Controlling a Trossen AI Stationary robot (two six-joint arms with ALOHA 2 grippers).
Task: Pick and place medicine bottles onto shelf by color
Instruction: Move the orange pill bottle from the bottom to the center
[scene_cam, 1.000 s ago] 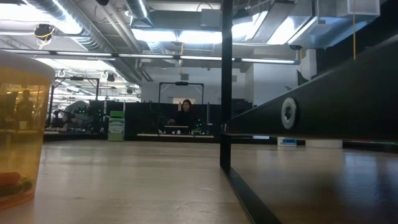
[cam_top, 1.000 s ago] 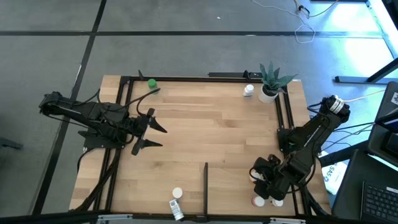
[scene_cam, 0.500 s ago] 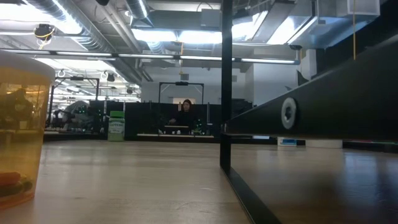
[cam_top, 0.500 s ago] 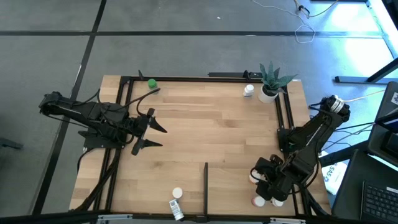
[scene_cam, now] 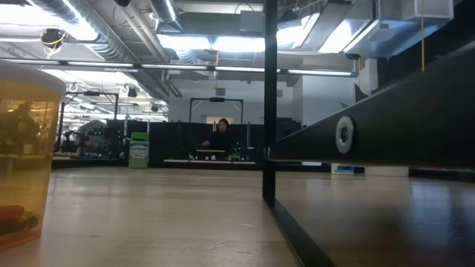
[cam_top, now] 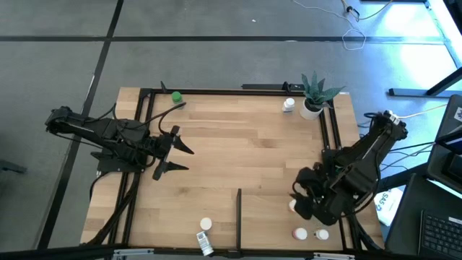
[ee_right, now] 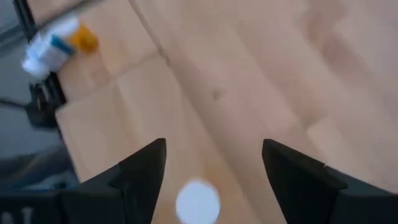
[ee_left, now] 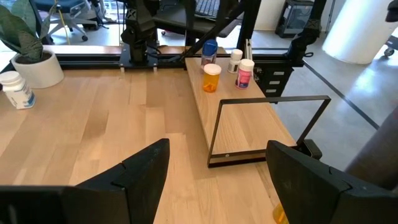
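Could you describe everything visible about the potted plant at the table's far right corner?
The plant has long, pointed green leaves fanning out from a small white pot. It stands upright on the light wood table, in the far right corner, just inside the black rail. A white bottle stands close beside the pot; whether they touch cannot be told. The left wrist view shows the pot as round and plain, with broad drooping leaves above it. Neither claw is near it.
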